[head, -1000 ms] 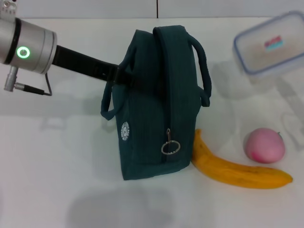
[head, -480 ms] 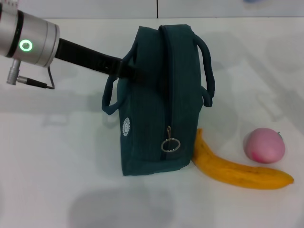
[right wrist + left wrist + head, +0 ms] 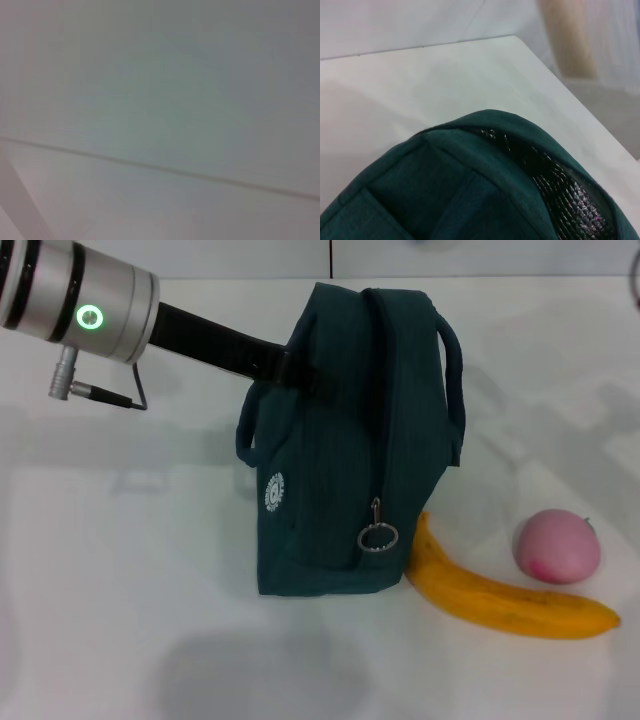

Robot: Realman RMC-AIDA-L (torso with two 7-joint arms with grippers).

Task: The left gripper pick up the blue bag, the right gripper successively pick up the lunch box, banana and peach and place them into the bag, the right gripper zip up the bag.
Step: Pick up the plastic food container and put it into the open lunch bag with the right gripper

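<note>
The blue bag (image 3: pixel 350 440) is dark teal and stands upright on its end at the middle of the white table, its zipper pull ring (image 3: pixel 377 536) hanging near the bottom. My left gripper (image 3: pixel 290 370) reaches in from the upper left and is shut on the bag's side by its handle. In the left wrist view the bag (image 3: pixel 470 200) fills the lower half of the frame, with silver lining (image 3: pixel 560 190) showing at its mouth. The banana (image 3: pixel 500 598) lies against the bag's lower right corner, and the pink peach (image 3: pixel 557 546) sits just beyond it. The lunch box and my right gripper are out of view.
The white table (image 3: pixel 120 570) stretches to the left of and in front of the bag. A wall seam runs along the far edge. The right wrist view shows only a pale blank surface (image 3: pixel 160 100) crossed by a thin line.
My left arm has carried the bag to the right and farther away. The lunch box, at the upper right one second ago, has left the view. Banana and peach have not moved.
</note>
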